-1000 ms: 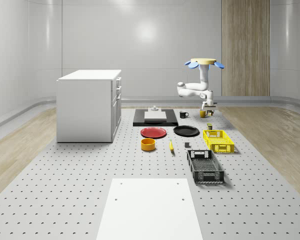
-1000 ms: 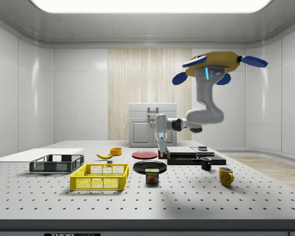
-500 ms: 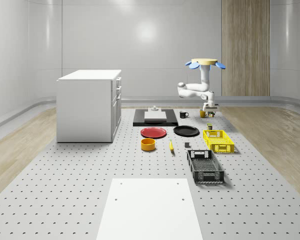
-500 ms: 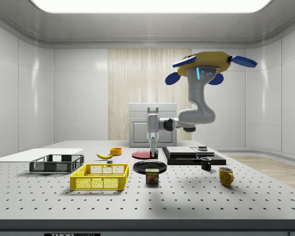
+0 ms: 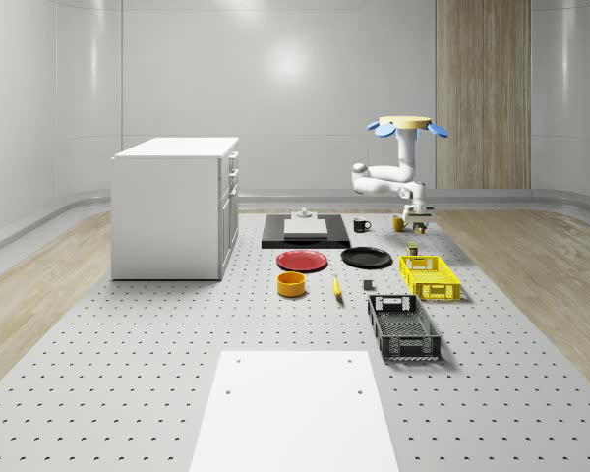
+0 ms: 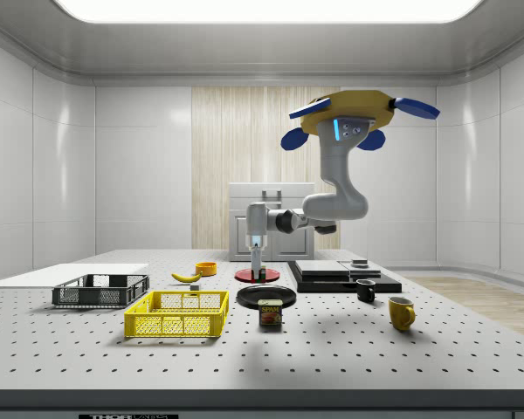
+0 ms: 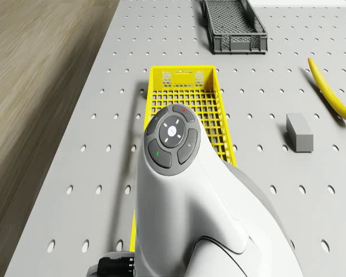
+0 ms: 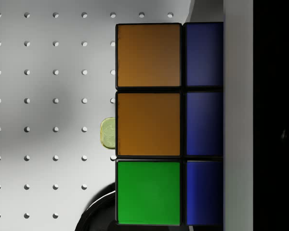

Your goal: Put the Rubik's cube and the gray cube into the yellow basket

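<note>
White perforated table, drone hovering past the yellow basket, gripper clamped on the Rubik's cube above the table; gray cube beside the basket, probably light, rigid, best pinched across flat opposite faces.

The yellow basket sits on the surface. In the whole-scene view, the gray cube lies just to its left, the banana beyond that, the dark crate in front, the can just behind. The drone hovers behind the basket.
</note>
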